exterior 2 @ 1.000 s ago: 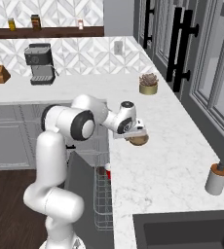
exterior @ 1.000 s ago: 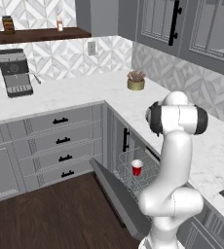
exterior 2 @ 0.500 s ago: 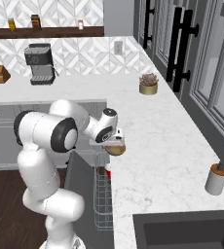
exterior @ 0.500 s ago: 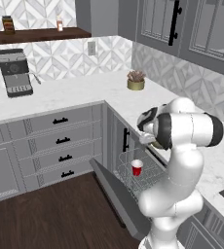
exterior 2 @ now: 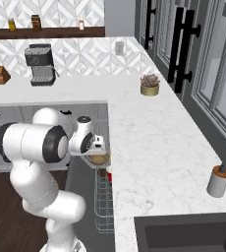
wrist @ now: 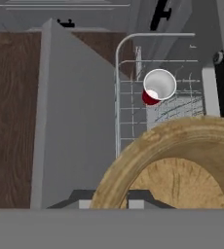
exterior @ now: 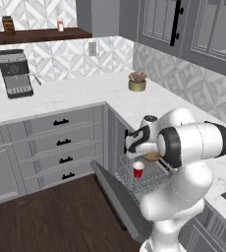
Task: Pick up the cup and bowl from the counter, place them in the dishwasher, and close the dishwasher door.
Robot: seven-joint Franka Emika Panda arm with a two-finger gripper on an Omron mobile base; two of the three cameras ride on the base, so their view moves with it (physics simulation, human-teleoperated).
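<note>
Door: the dishwasher door (exterior: 116,194) lies dropped open over the wood floor, dark inner face up, at the left of the open dishwasher (exterior 2: 101,206).
Rack: the grey wire rack (wrist: 133,112) is drawn out over the door.
Cup: the red cup (wrist: 158,87) already stands upright in the rack, white inside showing; in the left base view the cup (exterior: 138,171) sits just below the arm's hand.
Bowl: the tan, wood-grained bowl (wrist: 182,165) hangs above the rack, near the cup, off the desk (exterior 2: 154,133).
Tool: the tool (exterior: 145,156) is pinching the bowl by its rim, one dark fingertip (wrist: 138,198) against the near wall.
Step in hand: the bowl's carry to the dishwasher, judged to be past the halfway mark with the cup stowed.
Next move: likely lower the bowl into free rack space beside the cup, let go, then swing the door up shut.
Risk: the bowl could knock the cup over if set down too near it.
Writing: no brand, label or lettering can be read anywhere.
</note>
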